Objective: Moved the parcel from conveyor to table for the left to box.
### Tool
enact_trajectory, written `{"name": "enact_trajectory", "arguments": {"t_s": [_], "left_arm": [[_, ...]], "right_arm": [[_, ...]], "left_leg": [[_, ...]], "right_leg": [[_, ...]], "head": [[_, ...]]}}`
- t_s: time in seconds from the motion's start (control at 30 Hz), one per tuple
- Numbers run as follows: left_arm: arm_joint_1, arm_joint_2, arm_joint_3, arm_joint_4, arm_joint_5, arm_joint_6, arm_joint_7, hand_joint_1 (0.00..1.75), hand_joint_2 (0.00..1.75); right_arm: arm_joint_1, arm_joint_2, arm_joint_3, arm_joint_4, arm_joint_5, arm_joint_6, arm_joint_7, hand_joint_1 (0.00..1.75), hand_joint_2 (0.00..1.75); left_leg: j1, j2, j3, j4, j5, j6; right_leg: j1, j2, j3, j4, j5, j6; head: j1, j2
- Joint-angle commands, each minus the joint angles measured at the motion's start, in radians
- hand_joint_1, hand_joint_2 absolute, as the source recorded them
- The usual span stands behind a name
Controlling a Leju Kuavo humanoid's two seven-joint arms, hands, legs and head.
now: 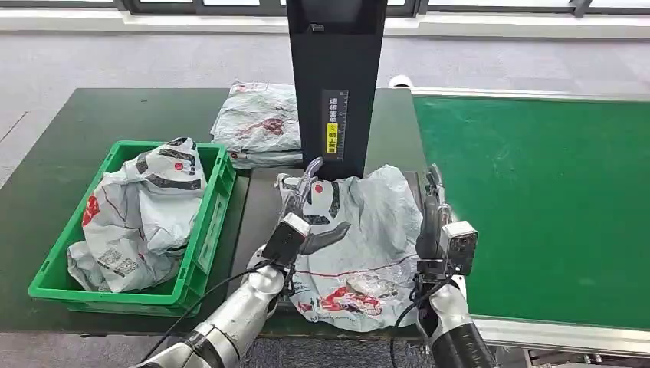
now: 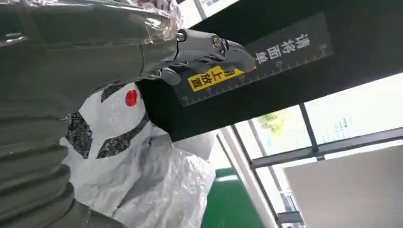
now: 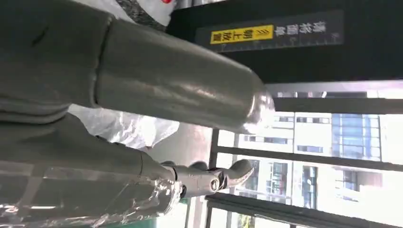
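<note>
**Parcel flat on the table between both hands**

A dark green table point(image 1: 46, 161) stood beside a bright green conveyor belt point(image 1: 536, 199) on a grey floor, with window frames along the far wall. A tall black post with a ruler strip and a yellow label point(image 1: 334, 84) rose just beyond both hands.

The crumpled white plastic mailer parcel with grey and red printing point(image 1: 360, 245) lay flat on the table between the two hands, at the foot of the post and right beside the belt's edge. The left hand point(image 1: 300, 192) was at its left edge with fingers stretched forward and apart, holding nothing. The right hand point(image 1: 431, 203) stood at its right edge, fingers straight and raised; whether they touched the parcel could not be told.

The head view showed a green plastic crate point(image 1: 201, 245) left of the left hand, holding another white printed mailer point(image 1: 138, 222), and a stack of similar mailers point(image 1: 257, 123) beyond it. The left wrist view showed the parcel's red dot and grey stripes close under the left hand, with the post's label beyond the fingertips. The right wrist view showed buildings outside the windows past the right hand's extended fingers point(image 3: 209, 178).
</note>
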Motion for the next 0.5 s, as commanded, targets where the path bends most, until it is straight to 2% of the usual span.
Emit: {"name": "enact_trajectory", "arguments": {"t_s": [0.03,0.07,0.13,0.2,0.27,0.3,0.33,0.5], "left_arm": [[-0.082,0.041,-0.329,0.228,-0.268,-0.166,0.113,0.00,1.75],[-0.088,0.016,-0.355,0.300,-0.315,-0.178,0.188,0.00,1.75],[-0.101,-0.001,-0.479,0.375,-0.485,-0.097,0.348,0.00,1.75],[-0.108,-0.008,-0.561,0.399,-0.602,-0.051,0.438,0.00,1.75],[-0.120,-0.008,-0.600,0.414,-0.666,-0.130,0.487,0.00,1.75],[-0.126,-0.001,-0.610,0.413,-0.687,-0.145,0.487,1.75,1.75],[-0.129,0.003,-0.613,0.416,-0.696,-0.151,0.496,1.75,1.75],[-0.140,0.011,-0.584,0.398,-0.718,-0.114,0.509,1.75,1.75]], "right_arm": [[-0.071,-0.004,-0.065,0.012,0.121,-0.161,0.003,0.00,0.00],[-0.048,-0.003,-0.085,-0.046,0.167,-0.227,-0.003,0.00,0.00],[0.006,0.007,-0.122,-0.162,0.219,-0.286,0.041,0.00,0.00],[0.059,0.012,-0.149,-0.260,0.238,-0.292,0.060,0.00,0.00],[0.101,0.016,-0.179,-0.325,0.248,-0.285,0.070,0.00,0.00],[0.110,0.018,-0.188,-0.338,0.245,-0.274,0.074,0.00,0.00],[0.115,0.020,-0.190,-0.344,0.236,-0.260,0.075,0.00,0.00],[0.133,0.042,-0.198,-0.376,0.245,-0.239,0.087,0.00,0.00]], "left_leg": [[0.001,0.003,0.007,-0.004,0.001,0.000],[0.001,0.003,0.007,-0.004,0.000,0.000],[0.000,0.000,0.005,-0.003,0.000,0.000],[0.000,-0.004,0.006,-0.004,0.000,0.000],[0.000,-0.005,0.006,-0.003,0.000,0.000],[0.000,-0.005,0.004,-0.001,-0.001,0.000],[0.000,-0.003,0.002,0.000,-0.001,0.000],[0.000,-0.002,0.007,-0.003,-0.001,0.001]], "right_leg": [[0.001,0.002,0.007,-0.005,0.002,-0.001],[0.001,0.001,0.007,-0.004,0.001,-0.001],[0.000,-0.001,0.006,-0.003,0.000,-0.001],[0.000,-0.005,0.008,-0.004,-0.001,-0.001],[0.000,-0.006,0.008,-0.004,-0.002,-0.001],[0.000,-0.006,0.005,-0.002,-0.002,-0.001],[0.000,-0.003,0.002,-0.001,-0.001,0.000],[0.000,-0.003,0.009,-0.004,-0.001,0.000]], "head": [[0.000,0.000],[0.000,0.000],[0.000,0.000],[0.000,0.000],[0.000,0.000],[0.000,0.000],[0.000,0.000],[0.000,0.000]]}}
